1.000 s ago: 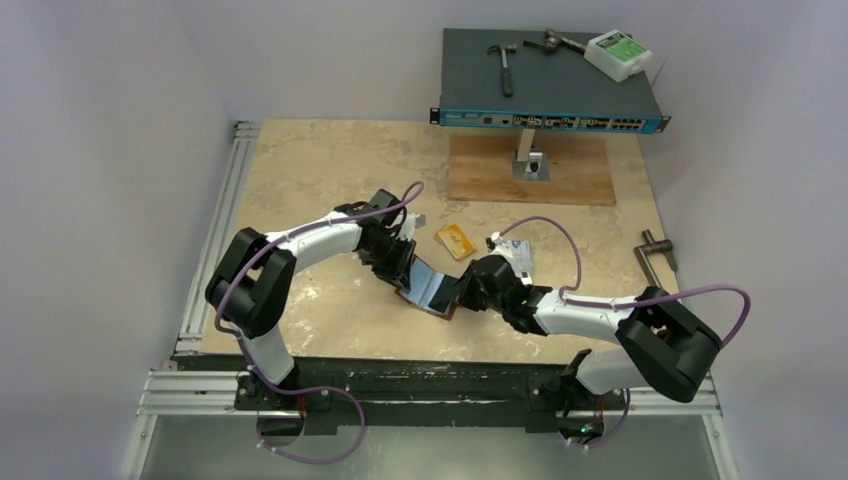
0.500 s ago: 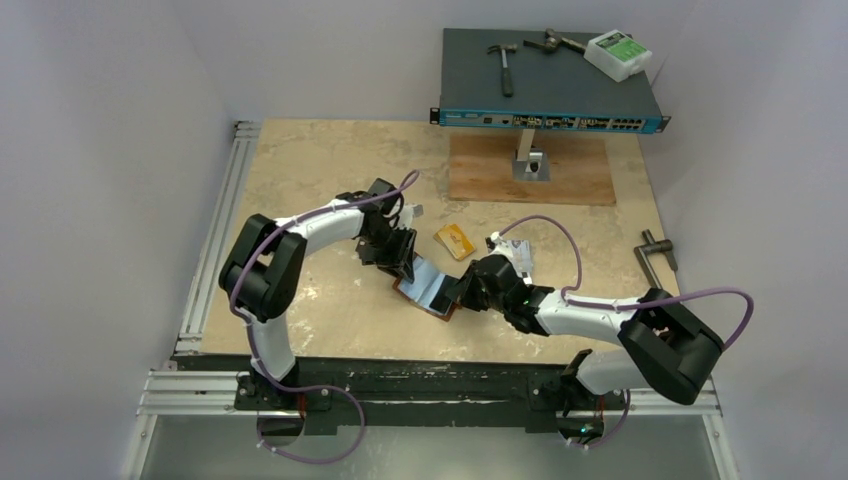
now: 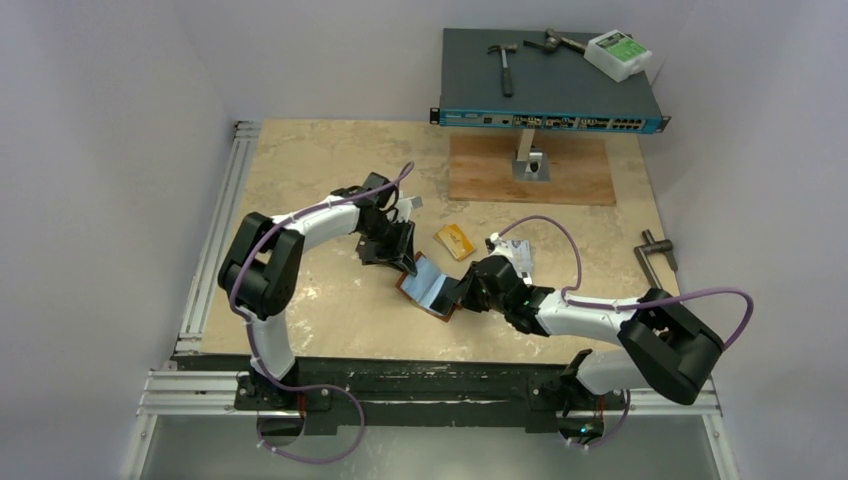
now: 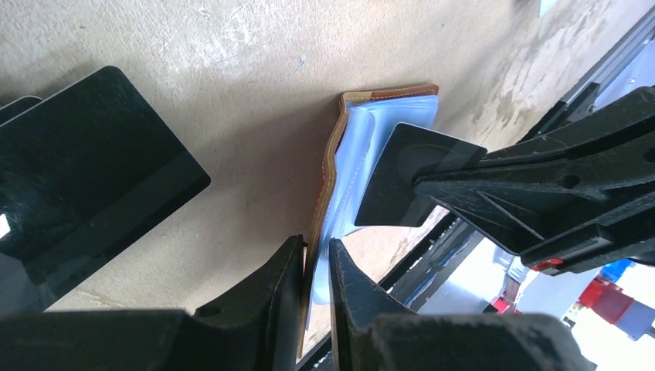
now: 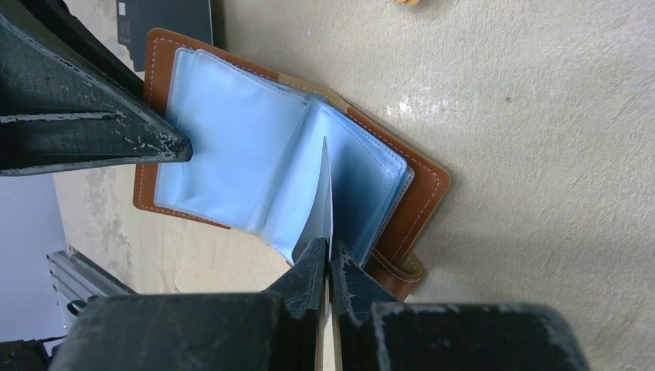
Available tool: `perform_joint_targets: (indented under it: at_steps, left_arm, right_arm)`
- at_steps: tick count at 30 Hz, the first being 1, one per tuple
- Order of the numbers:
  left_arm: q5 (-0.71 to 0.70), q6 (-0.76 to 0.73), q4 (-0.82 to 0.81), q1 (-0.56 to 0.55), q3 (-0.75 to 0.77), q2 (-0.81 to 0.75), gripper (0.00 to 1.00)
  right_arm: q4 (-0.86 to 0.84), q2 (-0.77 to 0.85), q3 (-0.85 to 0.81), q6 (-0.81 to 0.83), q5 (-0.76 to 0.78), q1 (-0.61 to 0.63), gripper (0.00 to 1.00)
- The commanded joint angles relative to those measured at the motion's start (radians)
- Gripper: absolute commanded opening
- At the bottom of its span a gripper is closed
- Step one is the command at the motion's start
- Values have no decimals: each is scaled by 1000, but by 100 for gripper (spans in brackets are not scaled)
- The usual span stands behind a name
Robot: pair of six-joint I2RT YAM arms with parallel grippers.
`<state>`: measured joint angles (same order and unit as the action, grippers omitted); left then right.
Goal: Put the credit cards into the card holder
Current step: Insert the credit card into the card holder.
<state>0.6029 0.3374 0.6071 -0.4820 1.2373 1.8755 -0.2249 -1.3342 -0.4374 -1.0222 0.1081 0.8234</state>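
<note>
Over the open card holder (image 5: 430, 192), the right gripper (image 5: 326, 263) pinches a black credit card (image 4: 402, 182) (edge-on), mid-insertion and next needing alignment with a pocket, while the left gripper (image 4: 314, 259) seemingly clamps its edge.

card holder (image 3: 432, 287) open on worktop (image 3: 320, 170), centre. upright card (image 5: 325, 193) edge-on among its pockets. two cards (image 4: 77, 178) overlapped just off its far-left side. two loose cards (image 3: 455, 241) just behind it, another card (image 3: 522, 258) right of them. switch (image 3: 548, 80) at far edge, raised over board (image 3: 480, 175).
</note>
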Motion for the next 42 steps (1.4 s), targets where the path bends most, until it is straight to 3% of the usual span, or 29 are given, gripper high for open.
perform_joint_targets:
  at_steps: [1, 15, 25, 30, 42]
  left_arm:
    - [75, 6, -48, 20, -23, -41, 15]
    - [143, 4, -72, 37, -67, -60, 0]
    - [170, 12, -106, 39, -100, -86, 0]
    - [171, 3, -96, 39, -98, -88, 2]
    - [182, -11, -66, 39, -82, -84, 11]
  right_arm:
    - [57, 1, 26, 37, 2, -4, 0]
    - [53, 2, 32, 36, 8, -4, 0]
    - [81, 50, -52, 56, 21, -16, 0]
    - [51, -1, -103, 60, -8, -17, 0]
    - [38, -45, -32, 53, -16, -17, 0]
